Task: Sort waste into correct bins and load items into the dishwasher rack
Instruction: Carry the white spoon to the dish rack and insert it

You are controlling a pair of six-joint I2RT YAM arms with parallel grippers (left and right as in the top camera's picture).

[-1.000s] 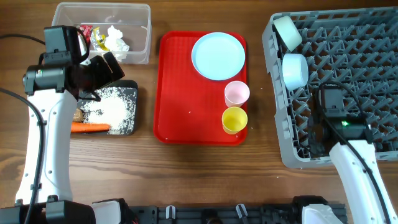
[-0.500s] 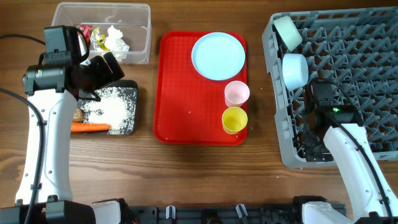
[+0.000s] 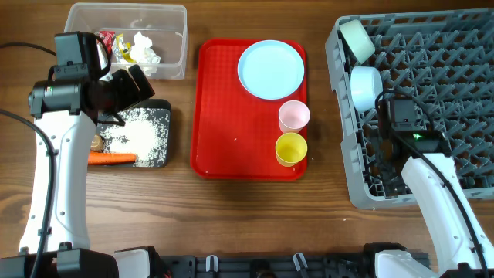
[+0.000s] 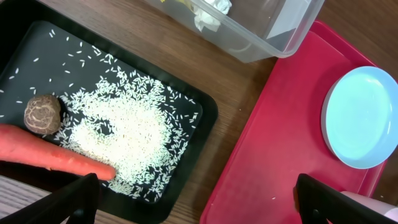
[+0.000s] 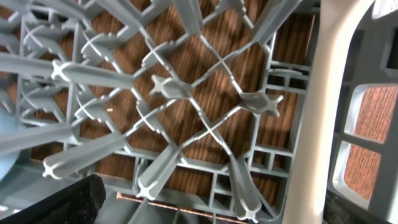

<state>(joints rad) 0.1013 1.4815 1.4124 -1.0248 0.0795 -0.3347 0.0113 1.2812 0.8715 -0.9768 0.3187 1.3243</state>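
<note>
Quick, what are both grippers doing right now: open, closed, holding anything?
Left gripper: open, holding nothing.
Right gripper: open, holding nothing, over the dishwasher rack.

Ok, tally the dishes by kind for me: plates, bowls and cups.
Plates: 1, the blue plate on the red tray.
Bowls: 2, the corner bowl and the second bowl, both in the rack.
Cups: 2, the pink cup and the yellow cup.
Total: 5.

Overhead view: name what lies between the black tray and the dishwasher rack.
The red serving tray sits between the black tray and the dishwasher rack, carrying the light blue plate, pink cup and yellow cup, seen overhead.
</note>
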